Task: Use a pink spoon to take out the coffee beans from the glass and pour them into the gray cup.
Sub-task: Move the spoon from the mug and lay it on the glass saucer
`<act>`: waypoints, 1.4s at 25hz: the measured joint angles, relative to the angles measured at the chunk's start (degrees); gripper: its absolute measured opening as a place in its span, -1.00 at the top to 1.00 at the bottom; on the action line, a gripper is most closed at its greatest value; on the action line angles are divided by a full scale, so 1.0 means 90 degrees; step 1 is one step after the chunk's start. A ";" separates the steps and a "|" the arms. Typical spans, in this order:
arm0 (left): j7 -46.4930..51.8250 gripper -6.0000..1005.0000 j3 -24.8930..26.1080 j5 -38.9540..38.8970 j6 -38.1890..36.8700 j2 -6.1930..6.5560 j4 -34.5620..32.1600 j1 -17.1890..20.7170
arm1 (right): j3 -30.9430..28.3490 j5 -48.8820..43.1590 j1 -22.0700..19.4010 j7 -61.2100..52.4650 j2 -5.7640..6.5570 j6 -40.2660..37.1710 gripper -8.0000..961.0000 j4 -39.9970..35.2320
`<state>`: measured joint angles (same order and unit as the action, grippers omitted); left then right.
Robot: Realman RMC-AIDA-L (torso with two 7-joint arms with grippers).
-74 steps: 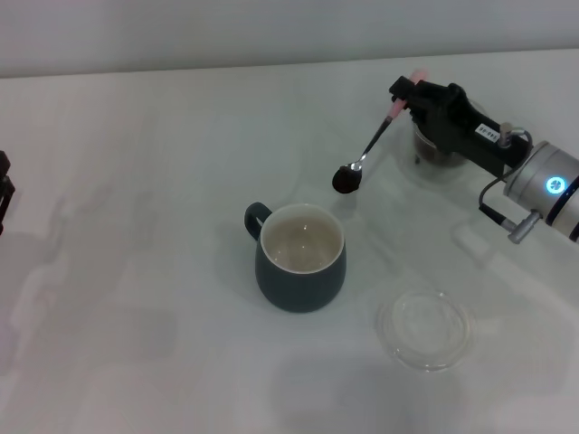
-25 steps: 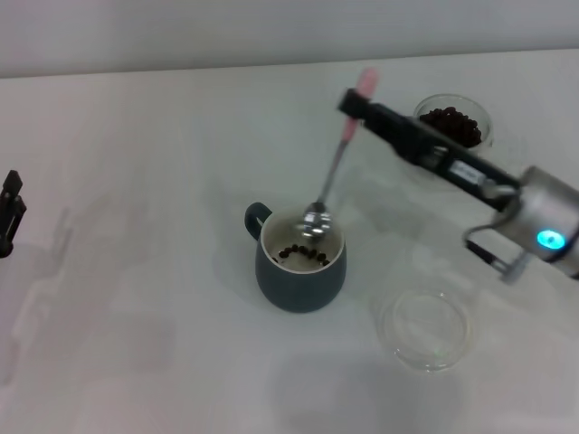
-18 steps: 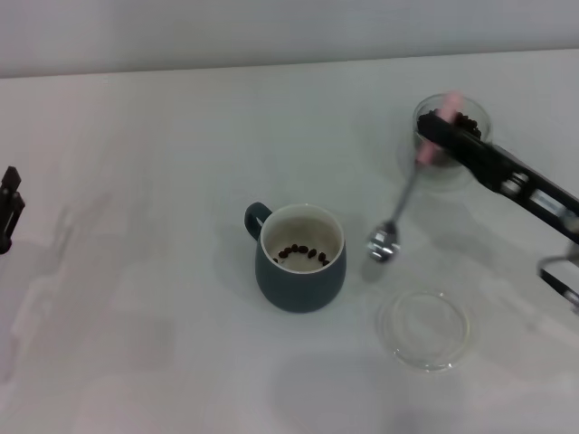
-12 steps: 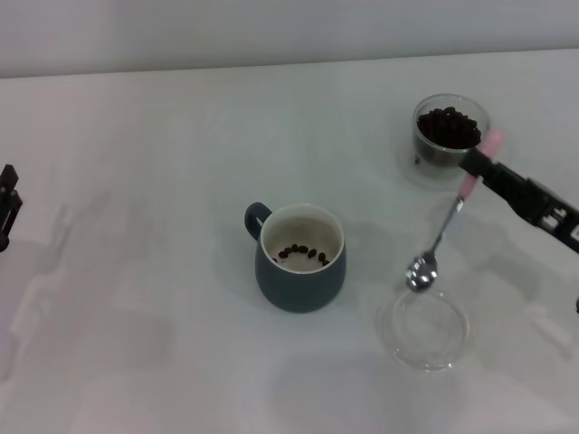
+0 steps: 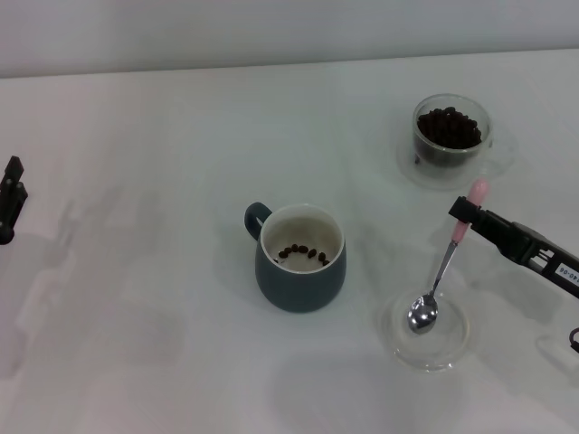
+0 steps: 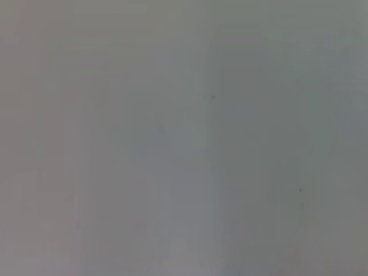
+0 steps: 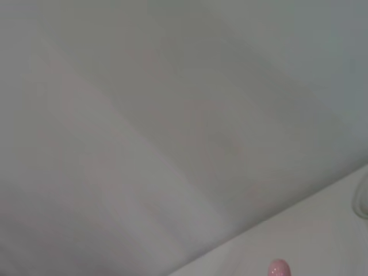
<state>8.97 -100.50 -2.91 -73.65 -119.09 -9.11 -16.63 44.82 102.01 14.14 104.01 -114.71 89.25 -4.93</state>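
Though a few coffee beans [image 5: 300, 252] already lie in the gray cup [image 5: 300, 259], the glass [image 5: 450, 131] at the far right of the worktop [image 5: 163, 163] is well stocked, so by my judgement at least one transfer is done and more could follow. Head view: right end effector [image 5: 462, 213] clamps the pink spoon [image 5: 442, 269] by its handle; the empty bowl hangs over the clear saucer [image 5: 425, 327], right of the cup and nearer than the glass. Left end effector [image 5: 9, 197] sits at the left edge, fingers cannot be read. Left wrist view: bare surface only. Right wrist view: only the handle's pink tip [image 7: 279, 268] shows
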 joint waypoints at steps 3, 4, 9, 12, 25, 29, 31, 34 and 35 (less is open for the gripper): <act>-0.0001 -0.18 0.0003 -0.0006 -0.0004 -0.0001 0.0010 0.0000 | 0.0007 0.0000 -0.0010 -0.0002 0.0001 -0.0142 0.68 0.0012; -0.0001 -0.18 0.0003 -0.0006 -0.0004 -0.0001 0.0010 0.0000 | 0.0008 0.0000 -0.0025 -0.0005 0.0001 -0.0192 0.68 0.0014; -0.0001 -0.18 0.0006 -0.0033 -0.0016 -0.0009 0.0023 0.0011 | 0.0031 0.0000 -0.0067 -0.0005 0.0003 -0.0377 0.68 0.0062; -0.0001 -0.18 -0.0001 -0.0039 -0.0021 -0.0010 0.0032 0.0020 | 0.0040 0.0001 -0.0064 -0.0037 0.0003 -0.0529 0.68 0.0150; -0.0001 -0.18 0.0015 -0.0039 -0.0017 0.0000 0.0029 0.0010 | 0.0202 -0.0062 0.0002 -0.0294 -0.0001 -0.0695 0.68 0.0292; -0.0001 -0.18 0.0015 -0.0039 -0.0016 0.0000 0.0007 0.0009 | 0.0222 -0.0128 0.0015 -0.0435 -0.0007 -0.0723 0.68 0.0298; -0.0001 -0.18 0.0015 -0.0039 -0.0014 0.0000 0.0003 0.0007 | 0.0225 -0.0155 0.0026 -0.0466 -0.0007 -0.0756 0.68 0.0298; -0.0001 -0.18 0.0015 -0.0039 -0.0009 0.0000 0.0006 0.0005 | 0.0232 -0.0163 0.0045 -0.0478 -0.0008 -0.0808 0.68 0.0298; -0.0001 -0.18 0.0015 -0.0039 -0.0007 0.0000 0.0010 0.0004 | 0.0234 -0.0164 0.0054 -0.0481 -0.0008 -0.0815 0.68 0.0297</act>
<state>8.96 -100.37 -3.25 -73.72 -119.09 -9.02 -16.59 46.92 100.54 14.62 99.68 -114.78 81.92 -2.26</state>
